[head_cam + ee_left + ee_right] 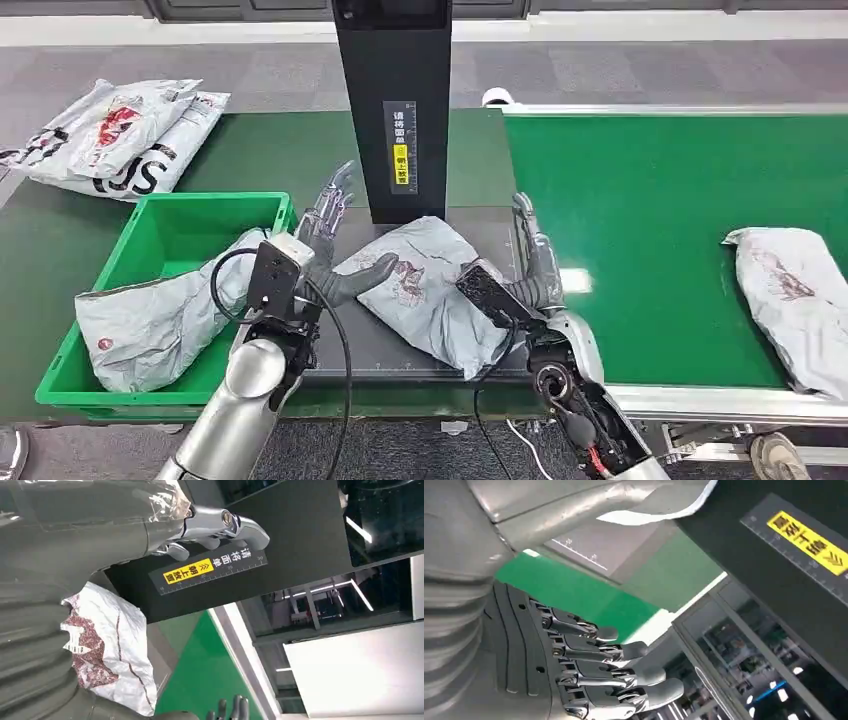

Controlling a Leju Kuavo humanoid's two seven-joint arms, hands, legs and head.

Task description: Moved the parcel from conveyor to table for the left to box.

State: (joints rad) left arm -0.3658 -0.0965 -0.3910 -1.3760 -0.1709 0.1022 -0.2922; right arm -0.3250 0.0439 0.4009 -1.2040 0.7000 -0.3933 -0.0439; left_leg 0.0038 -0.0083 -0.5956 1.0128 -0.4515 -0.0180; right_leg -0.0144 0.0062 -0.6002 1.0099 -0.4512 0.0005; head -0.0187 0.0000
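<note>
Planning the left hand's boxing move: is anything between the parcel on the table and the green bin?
Nothing visible blocks it. The parcel lies beside the green bin, with the left robot hand at its near edge. Another parcel already lies in the bin.

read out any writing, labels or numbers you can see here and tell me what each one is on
"请将面单" in white, then "朝上放置" on a yellow strip: label on the black column, legible in the left wrist view.
Ruler scale with "30" at the end: same label's edge; the other numbers are too small.
Large black letters, maybe "US": parcel on the pile at the table's far left, partly hidden.
Red print on the grey parcel between the hands: unreadable.
</note>
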